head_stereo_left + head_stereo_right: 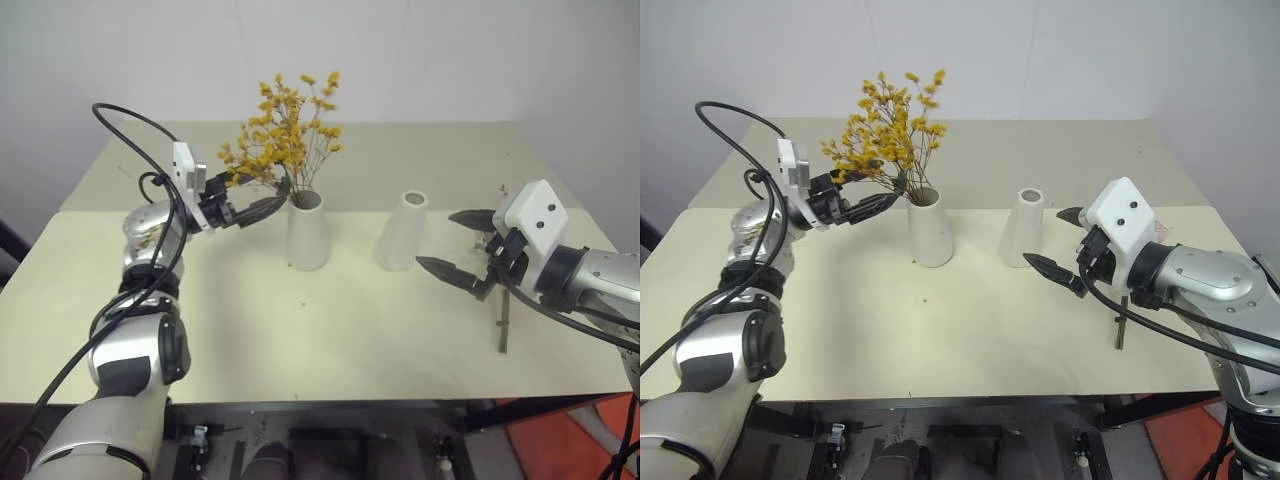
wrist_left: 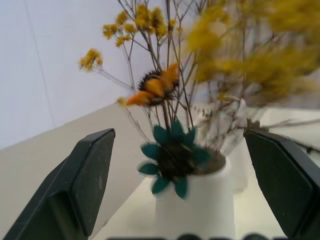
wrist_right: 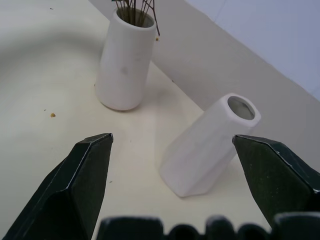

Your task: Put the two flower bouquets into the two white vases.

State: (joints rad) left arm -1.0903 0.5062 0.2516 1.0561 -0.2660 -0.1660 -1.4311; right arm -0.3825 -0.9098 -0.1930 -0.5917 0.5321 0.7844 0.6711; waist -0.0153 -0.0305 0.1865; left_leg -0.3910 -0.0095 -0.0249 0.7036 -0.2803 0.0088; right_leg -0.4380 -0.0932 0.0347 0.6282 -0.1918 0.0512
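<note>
The yellow-orange dried bouquet (image 1: 285, 125) stands in the left white vase (image 1: 307, 235) at the table's middle. In the left wrist view a teal flower head (image 2: 172, 157) and an orange one (image 2: 155, 87) sit among the stems at this vase's mouth. My left gripper (image 1: 280, 200) is open just left of that mouth, holding nothing. The second white vase (image 1: 402, 232) stands empty to the right. My right gripper (image 1: 435, 240) is open right of it and empty. A thin brown stem (image 1: 503, 325) lies under my right hand. The rest of that bouquet is hidden.
The cream table (image 1: 300, 330) runs from the near edge back to a white wall, with a seam across it behind the vases. Bare tabletop lies in front of both vases. Something orange-red (image 1: 560, 440) is on the floor at the lower right.
</note>
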